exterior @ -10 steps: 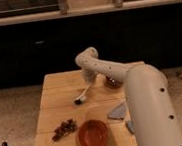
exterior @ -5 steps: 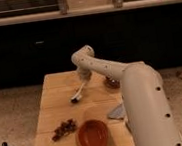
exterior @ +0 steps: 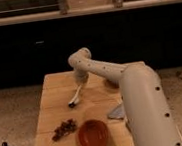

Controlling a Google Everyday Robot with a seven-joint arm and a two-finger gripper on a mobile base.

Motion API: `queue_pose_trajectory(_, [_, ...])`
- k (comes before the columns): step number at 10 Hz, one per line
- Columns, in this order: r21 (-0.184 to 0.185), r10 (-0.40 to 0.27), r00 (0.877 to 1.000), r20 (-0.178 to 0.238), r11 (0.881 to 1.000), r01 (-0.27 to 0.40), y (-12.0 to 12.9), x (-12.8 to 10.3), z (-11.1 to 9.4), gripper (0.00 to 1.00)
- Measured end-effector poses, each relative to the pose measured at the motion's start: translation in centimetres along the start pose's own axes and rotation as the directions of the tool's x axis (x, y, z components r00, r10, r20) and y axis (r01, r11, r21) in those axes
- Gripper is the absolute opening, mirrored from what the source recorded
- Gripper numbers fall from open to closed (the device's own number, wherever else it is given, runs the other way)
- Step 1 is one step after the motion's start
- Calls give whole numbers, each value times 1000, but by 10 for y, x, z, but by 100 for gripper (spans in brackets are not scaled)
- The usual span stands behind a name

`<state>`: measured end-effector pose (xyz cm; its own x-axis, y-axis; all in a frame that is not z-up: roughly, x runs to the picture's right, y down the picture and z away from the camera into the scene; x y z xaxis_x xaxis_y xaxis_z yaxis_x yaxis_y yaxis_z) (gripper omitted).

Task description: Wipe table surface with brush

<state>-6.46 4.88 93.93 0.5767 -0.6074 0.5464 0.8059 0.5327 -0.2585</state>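
Planked tan table surface (exterior: 55, 100), gripper (exterior: 80, 81) above — seemingly holding slim cream-handled brush (exterior: 76, 96)

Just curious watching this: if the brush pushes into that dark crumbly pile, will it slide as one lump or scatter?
Probably scatter: the pile looks like loose separate bits. The slim brush, hanging from the gripper, would likely sweep only some. Bits seem light, so they may roll toward the bowl.

The gripper (exterior: 80, 82) hung over the far middle of the table (exterior: 53, 102), with the brush (exterior: 76, 96) slanting down from it toward the near left, bristles resting on the wood. Nearer than the gripper and further left lay a crumbly pile (exterior: 64, 129), and a bowl (exterior: 93, 135) sat near the front edge, right of that pile. A wedge-shaped piece (exterior: 117, 112) lay near and right of the gripper, just beside the arm (exterior: 139, 106).
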Motion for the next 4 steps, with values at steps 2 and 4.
queue_pose_trajectory(2, [-19,-10,1000,22,1000,10,13,-2,7,1])
queue_pose_trajectory(4, [-30,5,999,33,1000,-3,30,7,11,1])
